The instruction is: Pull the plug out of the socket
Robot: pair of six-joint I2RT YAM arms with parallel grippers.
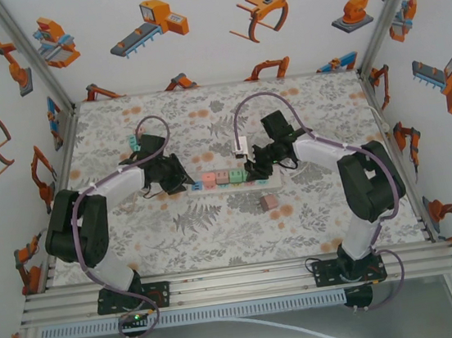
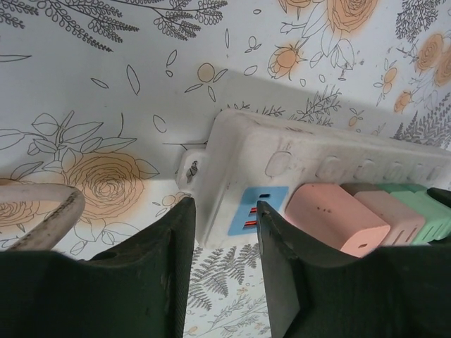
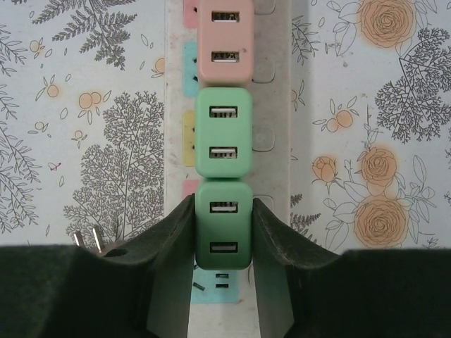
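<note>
Right wrist: right gripper clamps the green plug; pull straight off while left gripper is closing on the socket strip

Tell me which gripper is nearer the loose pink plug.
Right. The right gripper grips a green plug just behind the loose pink plug; the left gripper straddles the strip at its far end.

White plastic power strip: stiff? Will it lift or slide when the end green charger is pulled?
Likely stiff: the white plastic power strip is one straight moulded bar. Probably light and loose on the table, so it may lift with the green square charger in the right gripper. The left gripper is closing on only one end, so it might pivot.
</note>
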